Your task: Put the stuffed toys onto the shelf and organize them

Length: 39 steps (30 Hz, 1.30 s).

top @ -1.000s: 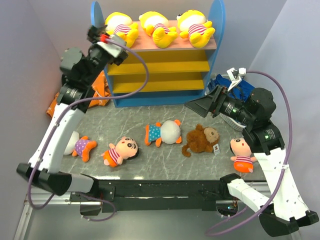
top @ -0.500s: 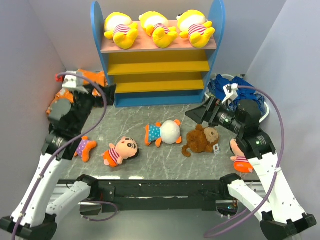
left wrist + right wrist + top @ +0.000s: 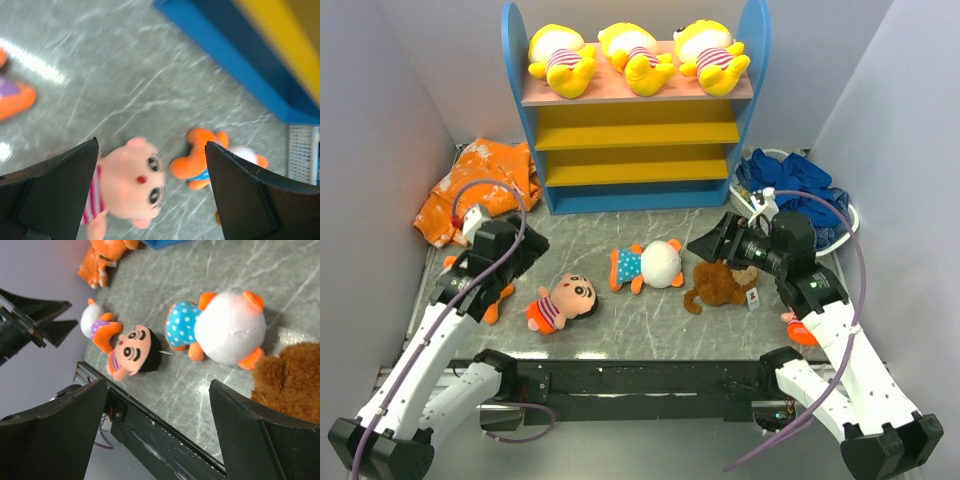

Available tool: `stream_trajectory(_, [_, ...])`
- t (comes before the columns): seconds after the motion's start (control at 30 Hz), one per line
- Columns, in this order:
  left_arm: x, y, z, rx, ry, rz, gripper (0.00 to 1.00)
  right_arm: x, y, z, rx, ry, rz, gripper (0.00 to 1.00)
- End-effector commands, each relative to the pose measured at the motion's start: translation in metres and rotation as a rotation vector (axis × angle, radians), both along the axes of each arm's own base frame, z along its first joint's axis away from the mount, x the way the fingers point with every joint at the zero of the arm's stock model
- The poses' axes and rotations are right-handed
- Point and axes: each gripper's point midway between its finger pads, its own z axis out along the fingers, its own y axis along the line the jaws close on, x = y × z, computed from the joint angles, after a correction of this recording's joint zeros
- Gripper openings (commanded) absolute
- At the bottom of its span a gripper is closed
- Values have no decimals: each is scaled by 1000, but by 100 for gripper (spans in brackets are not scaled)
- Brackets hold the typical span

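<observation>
The shelf (image 3: 642,150) stands at the back, with three yellow stuffed toys (image 3: 636,56) lying on its pink top board. On the table lie a striped-shirt doll (image 3: 560,303), a face-down dotted-shirt doll (image 3: 648,265) and a brown monkey (image 3: 720,282). A purple-shirt doll (image 3: 492,297) shows partly under my left arm, and another doll (image 3: 798,328) partly under my right arm. My left gripper (image 3: 525,255) hovers open above the striped doll (image 3: 127,185). Just left of the monkey (image 3: 292,380), my right gripper (image 3: 713,243) hangs open and empty.
An orange-and-white cloth (image 3: 475,190) lies at the back left beside the shelf. Dark blue cloths (image 3: 800,190) sit in a white basket at the back right. Grey walls close both sides. A black rail (image 3: 650,375) runs along the table's near edge.
My left arm has left the yellow toy on the top board and swung down to the table's left side. My right arm has lowered and moved left toward the monkey.
</observation>
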Motion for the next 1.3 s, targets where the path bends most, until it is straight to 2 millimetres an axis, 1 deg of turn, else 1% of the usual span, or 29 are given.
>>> stream_trajectory(0.0, [-21, -3, -32, -100, 69, 40, 92, 5, 11, 0, 33, -31, 12, 88])
stream_trajectory(0.03, [-24, -5, -38, -115, 76, 39, 92, 5, 15, 1, 42, -32, 18, 88])
stream_trajectory(0.07, [-30, -5, -53, -117, 115, 44, 92, 8, 16, -3, 29, -26, 1, 88])
stream_trajectory(0.1, [-33, -6, -60, -150, 141, 64, 92, 9, 19, -5, 22, -22, -2, 88])
stream_trajectory(0.13, [-38, -7, -68, -158, 166, 70, 91, 2, 32, -5, 17, -21, 27, 87])
stream_trajectory(0.17, [-42, -7, -80, -171, 197, 86, 91, 7, 36, -8, -7, -22, 1, 87])
stream_trajectory(0.2, [-44, -8, -85, -177, 210, 89, 91, 5, 44, -10, -18, -22, 12, 87])
stream_trajectory(0.23, [-48, -6, -97, -171, 240, 103, 91, -4, 61, -9, -8, -19, 55, 87])
stream_trajectory(0.3, [-48, -3, -99, -160, 244, 121, 92, -2, 80, -18, -15, 17, 60, 85])
stream_trajectory(0.33, [-43, 1, -91, -142, 220, 130, 93, -8, 96, -15, 25, 39, 79, 84])
stream_trajectory(0.37, [-43, 5, -86, -116, 211, 131, 93, -6, 108, -25, 24, 72, 82, 84])
stream_trajectory(0.4, [-40, 9, -80, -98, 190, 142, 93, -5, 117, -27, 40, 82, 74, 84])
stream_trajectory(0.43, [-34, 15, -62, -78, 137, 158, 94, -5, 132, -22, 97, 98, 73, 84])
stream_trajectory(0.47, [-32, 20, -53, -39, 110, 149, 94, -11, 150, -35, 93, 140, 94, 84])
stream_trajectory(0.5, [-30, 24, -43, -17, 83, 154, 95, -13, 162, -39, 105, 162, 105, 83])
stream_trajectory(0.53, [-26, 28, -23, -6, 28, 157, 95, -15, 173, -41, 136, 197, 106, 84])
stream_trajectory(0.57, [-25, 37, -12, 57, -7, 160, 95, -19, 192, -49, 141, 223, 128, 84])
stream_trajectory(0.63, [-21, 44, 15, 86, -96, 160, 96, -20, 212, -52, 172, 251, 138, 84])
stream_trajectory(0.7, [-19, 49, 30, 147, -159, 139, 97, -27, 235, -65, 152, 293, 157, 83])
stream_trajectory(0.73, [-21, 51, 35, 158, -190, 127, 97, -28, 244, -80, 125, 324, 159, 84])
stream_trajectory(0.8, [-20, 50, 42, 186, -236, 96, 97, -33, 259, -86, 131, 358, 161, 84])
stream_trajectory(0.83, [-22, 50, 39, 188, -248, 87, 97, -34, 264, -100, 115, 389, 154, 84])
stream_trajectory(0.9, [-23, 48, 38, 194, -270, 61, 98, -35, 274, -108, 141, 410, 162, 84])
stream_trajectory(0.93, [-23, 47, 37, 199, -273, 47, 98, -34, 277, -121, 122, 432, 159, 84])
stream_trajectory(1.0, [-24, 45, 34, 205, -269, 29, 98, -34, 282, -133, 86, 436, 177, 84])
stream_trajectory(1.1, [-23, 43, 33, 224, -257, 2, 98, -30, 288, -145, 39, 416, 197, 77])
stream_trajectory(1.2, [-21, 39, 35, 251, -253, -36, 98, -24, 289, -147, 18, 374, 214, 53])
stream_trajectory(1.23, [-19, 38, 36, 268, -256, -55, 98, -20, 287, -146, 17, 361, 214, 35])
stream_trajectory(1.27, [-18, 36, 37, 276, -258, -72, 98, -18, 285, -144, 8, 335, 223, 27])
